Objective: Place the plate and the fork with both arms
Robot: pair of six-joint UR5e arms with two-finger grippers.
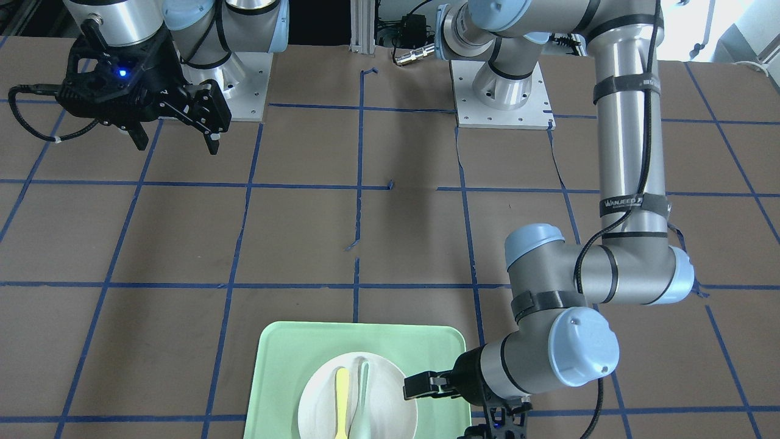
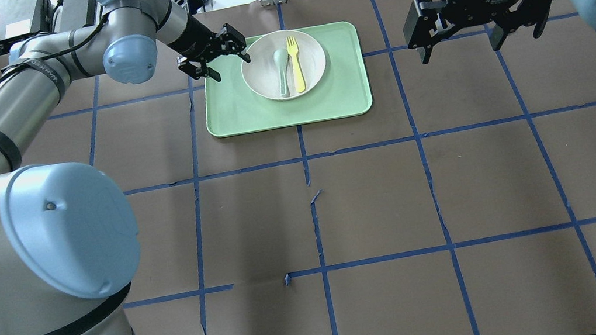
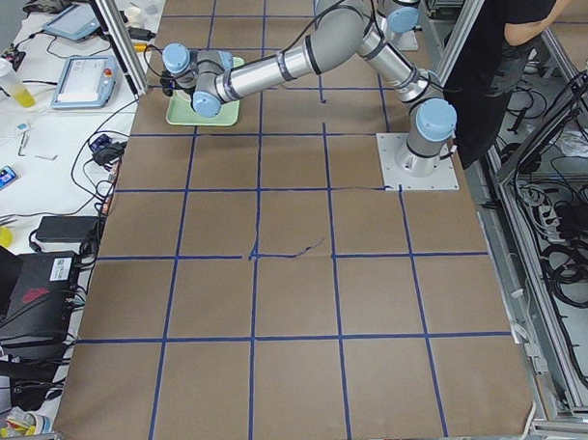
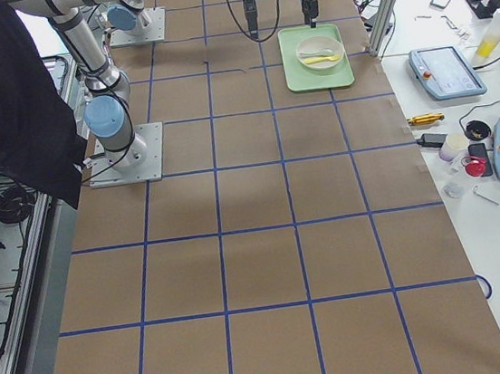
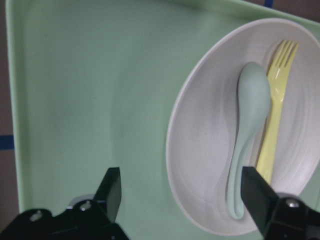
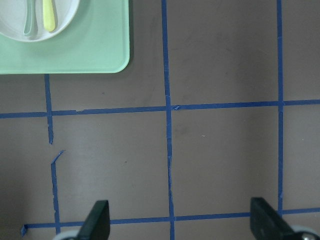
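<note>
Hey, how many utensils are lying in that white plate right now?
2. The yellow fork and the grey-green spoon lie side by side in the plate, the spoon nearer the left gripper. Nothing appears hidden.

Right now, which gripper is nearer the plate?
Left. The left gripper is open astride the plate rim, over the tray; the right gripper is open above the table, clear of the tray.
</note>
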